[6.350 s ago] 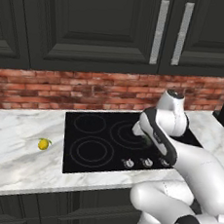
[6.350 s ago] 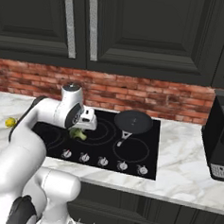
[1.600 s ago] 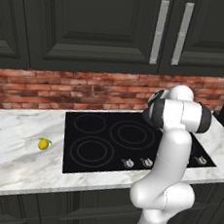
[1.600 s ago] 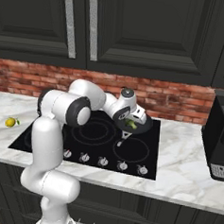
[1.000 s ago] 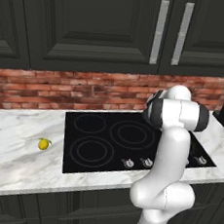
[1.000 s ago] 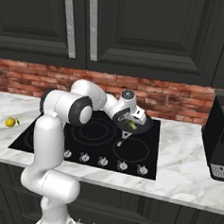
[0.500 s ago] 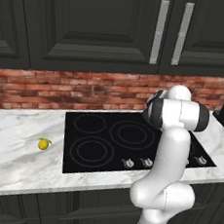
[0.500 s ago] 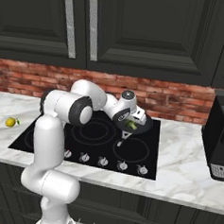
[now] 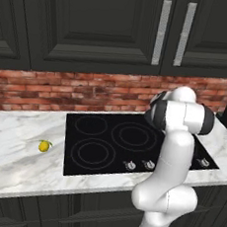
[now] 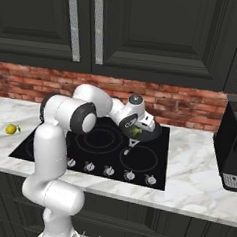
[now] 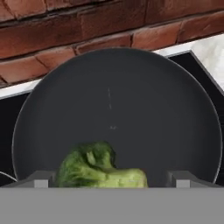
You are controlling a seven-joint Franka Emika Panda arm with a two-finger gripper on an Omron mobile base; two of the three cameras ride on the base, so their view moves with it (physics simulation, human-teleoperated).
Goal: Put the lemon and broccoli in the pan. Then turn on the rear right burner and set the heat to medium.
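Broccoli [image 11: 99, 168] hangs over the pan [image 11: 118, 100], low at the near edge of the hand view, floret to the left and pale stalk to the right. The two fingertips [image 11: 40, 178] of the end effector [image 10: 134, 132] stand well apart on either side of it, not touching it, so the jaws look released and the broccoli looks loose rather than pinched; whether it already rests on the pan floor I cannot tell. From the right base view the broccoli [image 10: 135, 132] is a small green spot under the end effector, right above the pan [image 10: 152, 135] at the back right of the cooktop [image 10: 98, 149], close to the brick wall [image 10: 191, 105]. The pan's short handle [image 10: 129, 148] points toward the front knobs [image 10: 108, 171].

The lemon [image 9: 43, 146] lies far off on the marble counter [image 9: 16, 160], left of the cooktop [image 9: 102, 146] and apart from it. In the right base view the lemon [image 10: 11, 129] sits near the left edge, on the counter [image 10: 197, 171].
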